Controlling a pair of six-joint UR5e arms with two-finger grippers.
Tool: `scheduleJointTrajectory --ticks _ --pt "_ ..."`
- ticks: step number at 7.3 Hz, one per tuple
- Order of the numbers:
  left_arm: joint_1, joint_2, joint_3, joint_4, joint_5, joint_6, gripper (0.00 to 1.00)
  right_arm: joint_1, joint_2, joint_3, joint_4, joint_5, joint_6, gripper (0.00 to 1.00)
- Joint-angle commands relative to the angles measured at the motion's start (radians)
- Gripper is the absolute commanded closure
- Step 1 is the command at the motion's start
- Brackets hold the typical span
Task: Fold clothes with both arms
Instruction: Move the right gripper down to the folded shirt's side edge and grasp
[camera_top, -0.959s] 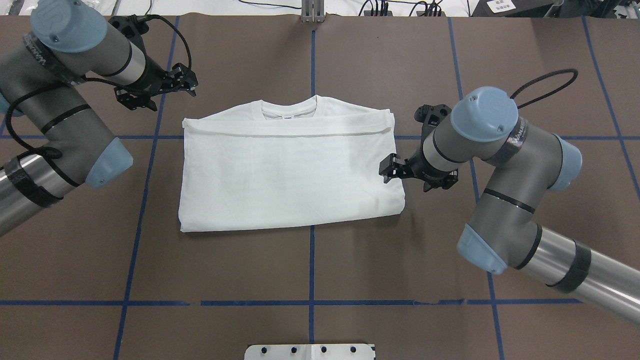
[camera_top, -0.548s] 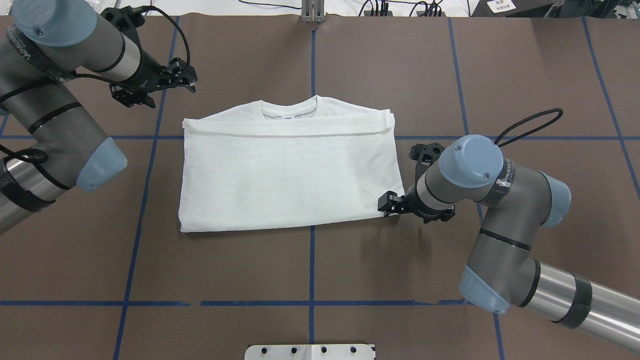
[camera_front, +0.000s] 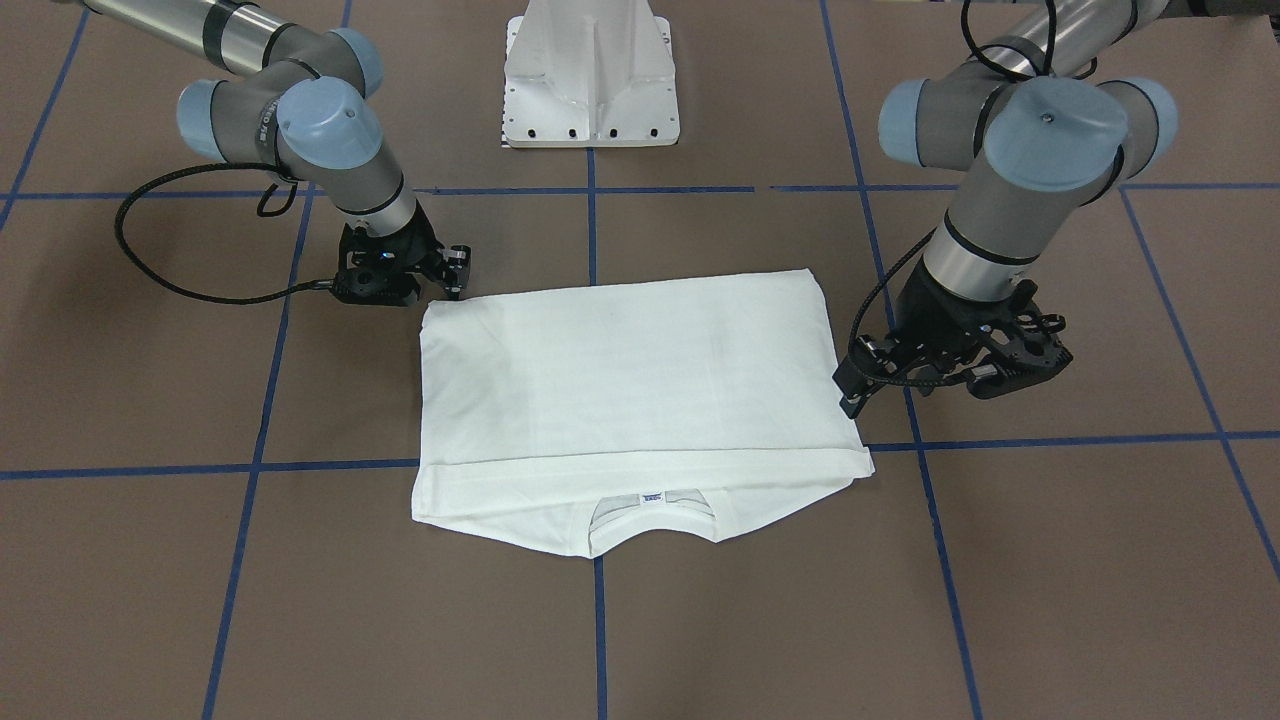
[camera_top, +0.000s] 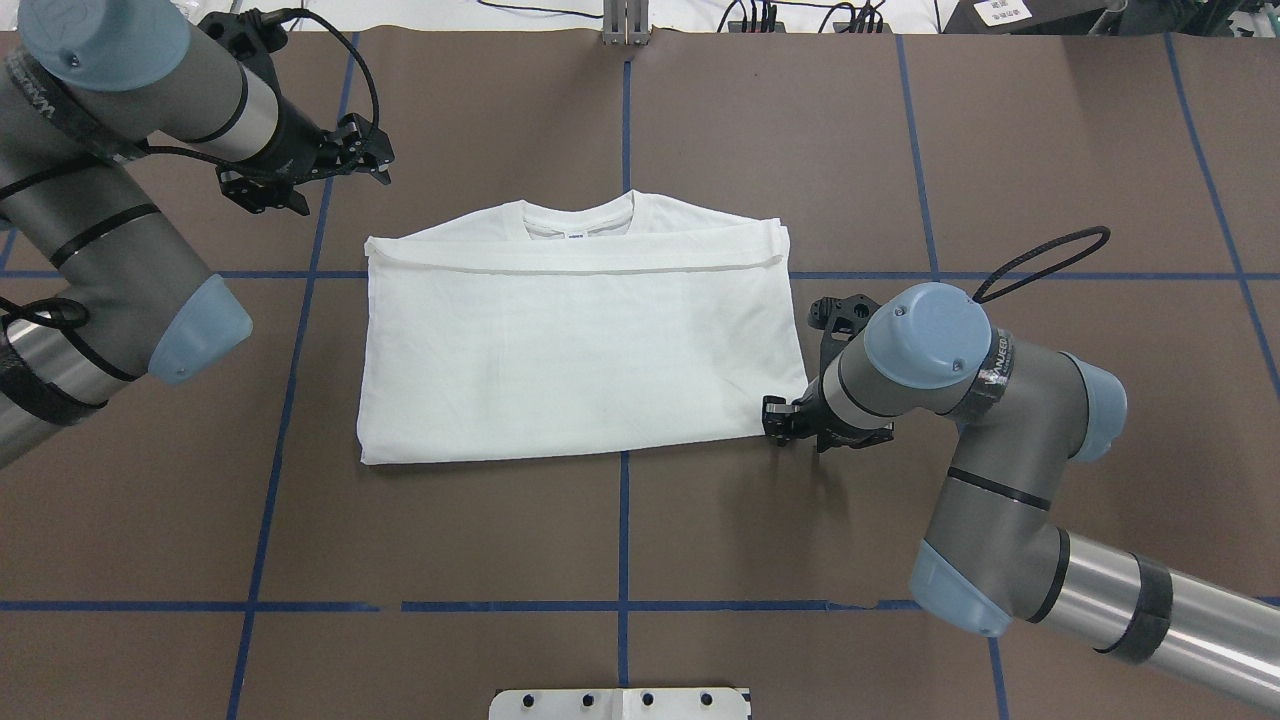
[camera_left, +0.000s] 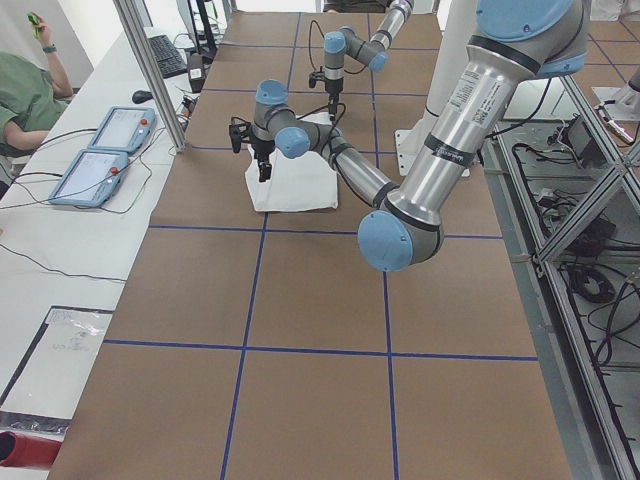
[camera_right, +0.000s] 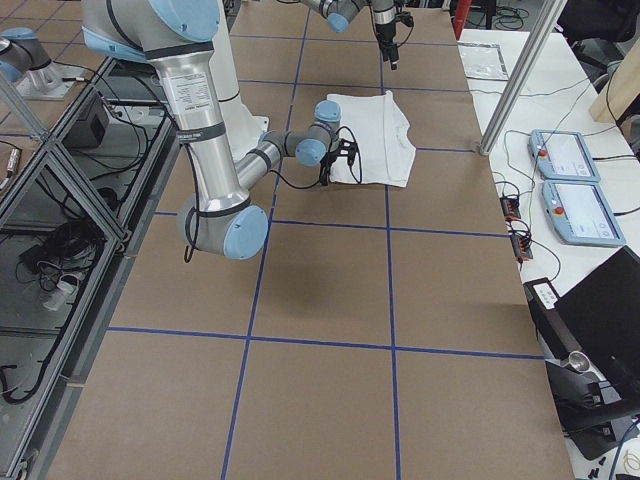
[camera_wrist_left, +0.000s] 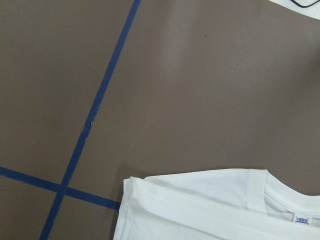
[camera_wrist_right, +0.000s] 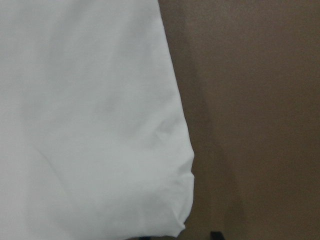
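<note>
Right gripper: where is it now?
Overhead view, right half: the right gripper sits at the right corner of the T-shirt on the robot's side.

right end effector (camera_right: 343, 158) at near corner of T-shirt (camera_right: 378, 135) | left end effector (camera_right: 392, 50) well apart, past its far side

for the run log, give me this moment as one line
T-shirt: folded flat, collar far side | right claw: open, low at its near right corner | left claw: open, clear of it, past far left corner
</note>
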Motion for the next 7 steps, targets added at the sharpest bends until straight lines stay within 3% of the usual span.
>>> scheduleJointTrajectory --ticks 1,4,7 --pt "-0.003 -0.001 0.001 0.000 0.007 0.000 0.00 0.014 0.015 -0.001 -0.003 -0.016 -0.005 1.00" --pt "-0.003 -0.006 0.001 0.000 0.014 0.000 0.00 0.052 0.041 0.004 -0.006 0.018 -0.012 1.00" --pt "-0.003 -0.009 -0.001 0.000 0.014 0.000 0.00 0.043 -0.029 0.065 -0.008 0.026 -0.012 1.00"
